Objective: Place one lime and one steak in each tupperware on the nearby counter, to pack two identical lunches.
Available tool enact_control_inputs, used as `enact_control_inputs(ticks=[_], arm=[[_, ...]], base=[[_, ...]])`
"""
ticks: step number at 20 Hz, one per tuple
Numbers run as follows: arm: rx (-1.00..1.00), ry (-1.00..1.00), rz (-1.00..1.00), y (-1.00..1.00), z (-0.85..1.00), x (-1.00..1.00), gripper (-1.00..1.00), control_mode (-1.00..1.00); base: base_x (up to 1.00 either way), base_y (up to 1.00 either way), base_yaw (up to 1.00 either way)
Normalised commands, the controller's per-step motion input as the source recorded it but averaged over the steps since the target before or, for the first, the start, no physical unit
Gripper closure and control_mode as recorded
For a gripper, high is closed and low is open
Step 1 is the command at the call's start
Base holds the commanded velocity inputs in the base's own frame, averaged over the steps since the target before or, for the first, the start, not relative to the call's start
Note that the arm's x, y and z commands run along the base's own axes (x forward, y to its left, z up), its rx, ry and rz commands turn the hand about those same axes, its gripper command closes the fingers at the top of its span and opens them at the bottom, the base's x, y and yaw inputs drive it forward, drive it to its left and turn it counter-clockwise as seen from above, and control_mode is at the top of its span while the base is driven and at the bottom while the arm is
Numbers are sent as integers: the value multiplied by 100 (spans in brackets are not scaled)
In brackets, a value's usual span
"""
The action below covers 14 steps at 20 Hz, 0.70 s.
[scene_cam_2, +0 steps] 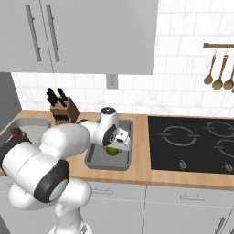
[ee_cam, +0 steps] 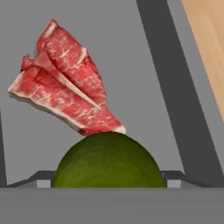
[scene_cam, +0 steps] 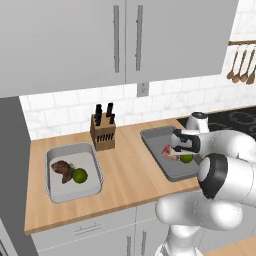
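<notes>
The arm covers part of the right tupperware (scene_cam: 156,138) by the knife block (scene_cam: 103,128). A lime (ee_cam: 109,161) there touches the red steak (ee_cam: 65,83). Left of the block, another tupperware (scene_cam: 55,194) holds a brown steak (scene_cam: 62,169) and lime (scene_cam: 80,175).

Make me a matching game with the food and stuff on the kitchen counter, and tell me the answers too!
Things:
1. red steak
2. brown steak
3. knife block
4. wooden spoons

Places:
A. hanging on the wall above the stovetop
B. in the left tupperware, beside a lime
C. in the right tupperware, under the robot's hand
D. standing on the counter between the two tupperwares

Pairs: 1-C, 2-B, 3-D, 4-A
</notes>
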Motion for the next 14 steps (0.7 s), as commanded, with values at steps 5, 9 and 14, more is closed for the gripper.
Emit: enact_control_inputs(ticks=[5, 9, 14], arm=[[0, 0, 0, 0, -25, 4, -100, -100], [0, -3, 0, 0, 39, -8, -100, -100], [0, -5, 0, 0, 27, -11, -100, -100]], base=[[0, 0, 0], [0, 0, 0], [0, 0, 0]])
